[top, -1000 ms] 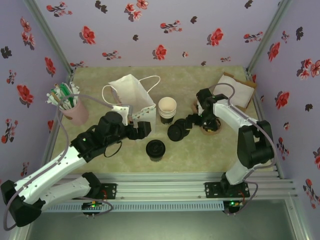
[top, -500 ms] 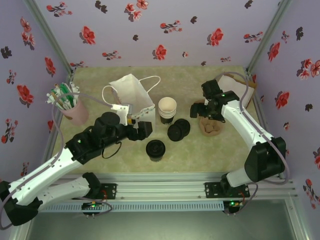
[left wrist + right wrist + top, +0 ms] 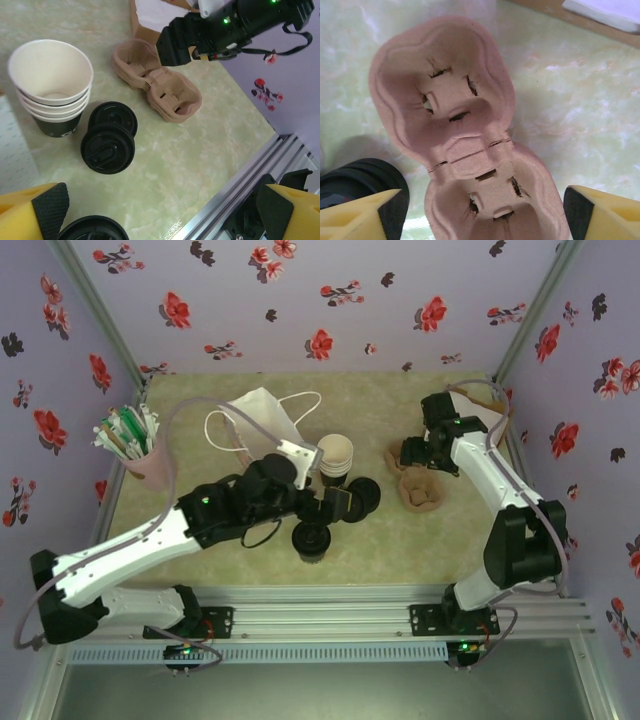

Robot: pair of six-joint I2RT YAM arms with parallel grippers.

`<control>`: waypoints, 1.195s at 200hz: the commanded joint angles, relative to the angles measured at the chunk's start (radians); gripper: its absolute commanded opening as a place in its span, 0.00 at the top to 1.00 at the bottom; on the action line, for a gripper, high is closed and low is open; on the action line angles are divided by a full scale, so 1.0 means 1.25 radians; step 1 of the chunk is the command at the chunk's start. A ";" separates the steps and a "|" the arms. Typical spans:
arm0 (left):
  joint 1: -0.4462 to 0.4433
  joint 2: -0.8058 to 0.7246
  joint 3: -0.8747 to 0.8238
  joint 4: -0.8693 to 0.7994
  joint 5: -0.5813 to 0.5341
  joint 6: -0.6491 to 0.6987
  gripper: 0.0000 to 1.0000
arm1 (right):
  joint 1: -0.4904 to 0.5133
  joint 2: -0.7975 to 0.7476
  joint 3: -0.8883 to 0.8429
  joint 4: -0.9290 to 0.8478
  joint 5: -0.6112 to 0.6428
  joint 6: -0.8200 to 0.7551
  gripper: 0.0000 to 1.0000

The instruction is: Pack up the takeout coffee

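Ideally the wide-open left gripper (image 3: 161, 207) centres around the takeout coffee (image 3: 311, 538) before closing; the right gripper (image 3: 485, 210) gapes too.

Off-task items logged. A white paper bag (image 3: 262, 425) with loop handles sits rear left on the marbled green table (image 3: 400, 405). Just right of it I see an upright stack of lidless cream-rimmed cups (image 3: 50, 80) with dark sides. Two loose black lids (image 3: 107, 148) lie just beside the stack, one overlapping the other. Further right is a pulp two-cup carrier (image 3: 162, 87), wells empty. A pink cup (image 3: 150, 468) of straws stands far left. A white sheet (image 3: 607, 9) lies on a brown board near the carrier. The walls (image 3: 300, 300) are floral.
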 commanded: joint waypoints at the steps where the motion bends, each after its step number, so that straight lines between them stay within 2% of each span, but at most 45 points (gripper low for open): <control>1: -0.006 0.047 0.041 -0.003 0.018 0.031 0.01 | 0.003 0.026 0.031 -0.002 -0.009 -0.030 0.20; 53: -0.007 0.151 0.083 0.014 0.084 0.026 0.01 | 0.002 0.100 0.058 -0.020 0.005 -0.053 0.31; 121: -0.007 0.143 0.050 0.019 0.081 0.017 0.01 | 0.002 0.181 0.094 -0.046 -0.017 -0.078 0.50; 239: -0.001 0.136 0.042 0.013 0.069 0.024 0.01 | 0.017 0.211 0.097 -0.070 -0.028 -0.084 0.48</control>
